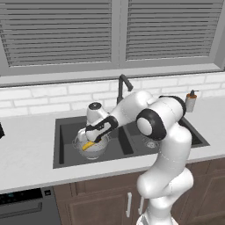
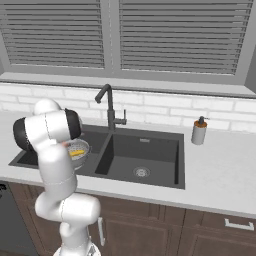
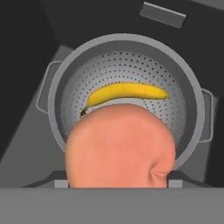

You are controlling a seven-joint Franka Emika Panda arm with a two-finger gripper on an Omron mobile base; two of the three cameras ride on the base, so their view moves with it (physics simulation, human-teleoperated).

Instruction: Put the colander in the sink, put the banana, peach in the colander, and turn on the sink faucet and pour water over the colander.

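The silver perforated colander (image 3: 127, 41) stands in the left basin of the dark double sink (image 1: 66, 132). A yellow banana (image 3: 127, 91) lies curved inside it. Directly above the colander, my gripper (image 3: 118, 181) is shut on the orange-pink peach (image 3: 120, 148), which looms large in the hand view and hides the near part of the bowl. In the left base view the gripper (image 1: 94, 138) hangs just over the colander (image 1: 91, 151), with the banana (image 1: 88, 145) visible beneath. The dark gooseneck faucet (image 1: 123, 85) rises behind the sink, and no water is visible.
A soap dispenser (image 2: 199, 131) stands on the counter to the right of the sink. The right basin (image 2: 145, 150) holds only its round drain. A white tiled wall and shuttered windows are behind the faucet (image 2: 107, 102).
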